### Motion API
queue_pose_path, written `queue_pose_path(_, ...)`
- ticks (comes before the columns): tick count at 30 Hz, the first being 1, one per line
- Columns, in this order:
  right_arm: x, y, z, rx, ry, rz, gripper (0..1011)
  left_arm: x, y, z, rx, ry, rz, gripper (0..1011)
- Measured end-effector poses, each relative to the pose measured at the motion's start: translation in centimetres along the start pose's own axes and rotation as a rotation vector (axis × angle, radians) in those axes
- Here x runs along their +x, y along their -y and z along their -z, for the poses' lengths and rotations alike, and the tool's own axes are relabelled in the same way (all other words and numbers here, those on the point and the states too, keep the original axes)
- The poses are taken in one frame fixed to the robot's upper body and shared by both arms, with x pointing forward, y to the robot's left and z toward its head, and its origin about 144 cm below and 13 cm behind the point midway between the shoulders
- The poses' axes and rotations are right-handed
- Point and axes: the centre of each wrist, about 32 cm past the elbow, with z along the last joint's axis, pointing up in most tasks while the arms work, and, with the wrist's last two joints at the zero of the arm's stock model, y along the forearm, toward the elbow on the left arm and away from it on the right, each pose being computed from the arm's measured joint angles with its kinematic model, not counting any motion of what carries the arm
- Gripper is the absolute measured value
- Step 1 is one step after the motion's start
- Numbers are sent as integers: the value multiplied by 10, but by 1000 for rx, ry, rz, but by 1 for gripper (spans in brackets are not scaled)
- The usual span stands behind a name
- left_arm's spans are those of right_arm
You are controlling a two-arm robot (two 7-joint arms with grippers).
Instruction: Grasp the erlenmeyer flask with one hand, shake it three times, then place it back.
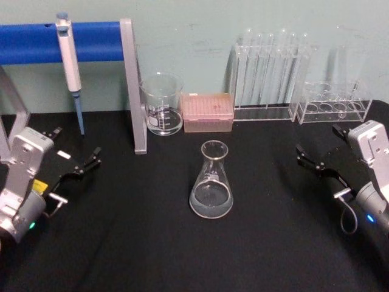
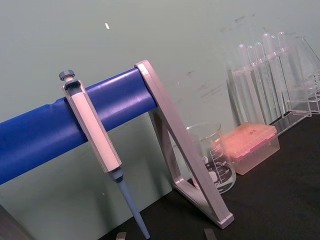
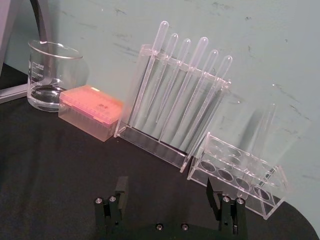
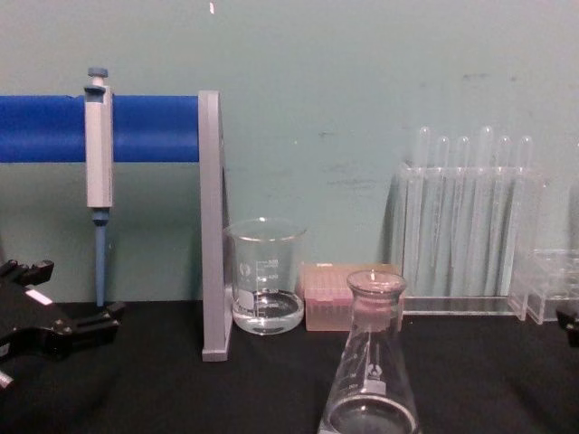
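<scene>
Black tablecloth | one erlenmeyer flask upright mid-table, between my left gripper and right gripper (both spread, empty, well apart from it) | risk: slick cone slipping if I pinch low, any liquid sloshing out | behind: one beaker, one pink box, one pipette, tall rack plus low rack, seven tubes.

Black-cloth table. At ctr: erlenmeyer flask, upright, a little clear liquid in it. Along the back by the wall, L to R: grey stand leg, glass beaker w/ some liquid, pink tip box just beside it, test-tube rack w/ tubes, smaller clear rack.
</scene>
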Motion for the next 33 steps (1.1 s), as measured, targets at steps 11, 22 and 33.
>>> queue_pose_path(11, 0, 0, 0, 0, 0, 0, 1002, 0, 0, 0, 0, 0, 0, 1001)
queue_pose_path(22, 0, 0, 0, 0, 0, 0, 1002, 0, 0, 0, 0, 0, 0, 1001)
queue_pose_path(33, 4, 9, -4, 2, -64, -48, 1002, 0, 0, 0, 0, 0, 0, 1001)
